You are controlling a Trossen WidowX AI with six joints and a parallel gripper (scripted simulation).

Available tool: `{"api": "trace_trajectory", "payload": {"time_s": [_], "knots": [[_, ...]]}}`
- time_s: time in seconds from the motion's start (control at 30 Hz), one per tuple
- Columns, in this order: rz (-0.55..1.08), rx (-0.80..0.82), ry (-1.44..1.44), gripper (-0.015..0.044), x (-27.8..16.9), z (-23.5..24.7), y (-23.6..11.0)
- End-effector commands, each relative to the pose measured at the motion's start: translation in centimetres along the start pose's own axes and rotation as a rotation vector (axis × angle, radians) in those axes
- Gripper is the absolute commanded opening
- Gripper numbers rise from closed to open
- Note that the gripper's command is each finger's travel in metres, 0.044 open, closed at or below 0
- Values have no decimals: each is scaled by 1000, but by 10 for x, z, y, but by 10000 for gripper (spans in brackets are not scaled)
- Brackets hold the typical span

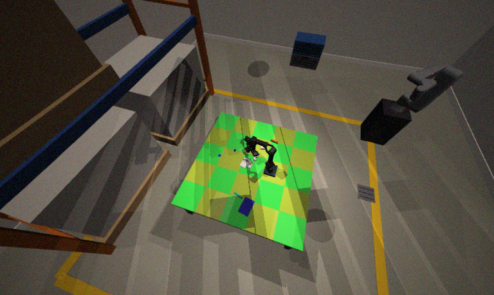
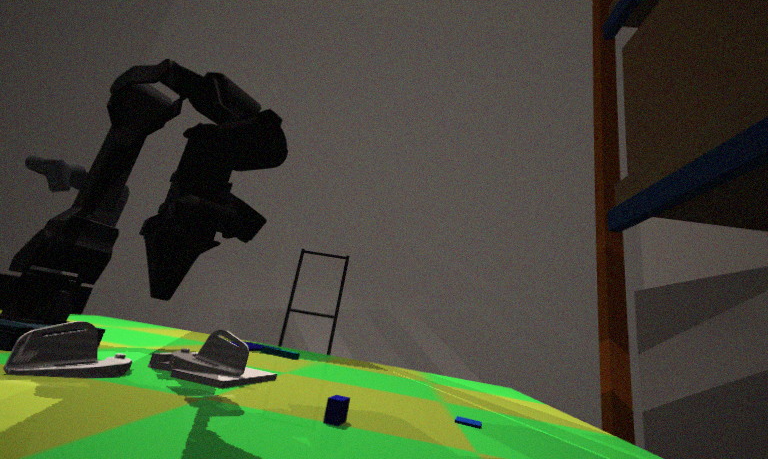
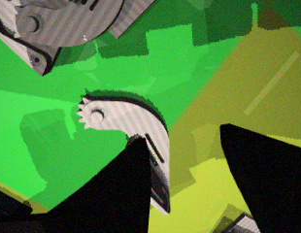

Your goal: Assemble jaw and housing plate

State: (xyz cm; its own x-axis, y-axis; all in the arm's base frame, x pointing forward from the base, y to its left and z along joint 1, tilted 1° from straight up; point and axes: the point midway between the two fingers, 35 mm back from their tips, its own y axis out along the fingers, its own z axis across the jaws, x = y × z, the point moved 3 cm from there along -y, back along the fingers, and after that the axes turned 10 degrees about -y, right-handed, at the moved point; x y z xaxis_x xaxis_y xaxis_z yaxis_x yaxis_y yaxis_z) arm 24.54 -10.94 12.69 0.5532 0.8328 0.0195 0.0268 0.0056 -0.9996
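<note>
The loose grey-white jaw (image 1: 256, 157) (image 2: 56, 352) (image 3: 146, 116) lies on the table, its toothed end and round stub visible in the wrist view. The base (image 1: 244, 164) (image 2: 254, 377) lies beside it and carries the mounted jaw (image 2: 224, 353) (image 3: 75, 24). The free pin cannot be made out clearly. My gripper (image 2: 160, 297) (image 3: 183, 140) is open and empty above the table. In the wrist view its left finger overlaps the loose jaw's shank. A pale part (image 3: 247, 224) shows at the bottom right edge, possibly the housing plate; most of it is hidden.
A dark blue block (image 1: 234, 150) (image 2: 336, 410) and a flat blue piece (image 1: 219, 155) (image 2: 468, 422) lie beyond the base. An orange piece (image 1: 274, 141) lies behind the arm. A blue pad (image 1: 246, 206) and teal rod (image 1: 238, 195) lie to one side.
</note>
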Motion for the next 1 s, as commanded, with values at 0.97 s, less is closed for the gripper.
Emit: {"api": "trace_trajectory", "payload": {"time_s": [0.97], "knots": [[0, 0, 0, 440, 0, 0, 0]]}}
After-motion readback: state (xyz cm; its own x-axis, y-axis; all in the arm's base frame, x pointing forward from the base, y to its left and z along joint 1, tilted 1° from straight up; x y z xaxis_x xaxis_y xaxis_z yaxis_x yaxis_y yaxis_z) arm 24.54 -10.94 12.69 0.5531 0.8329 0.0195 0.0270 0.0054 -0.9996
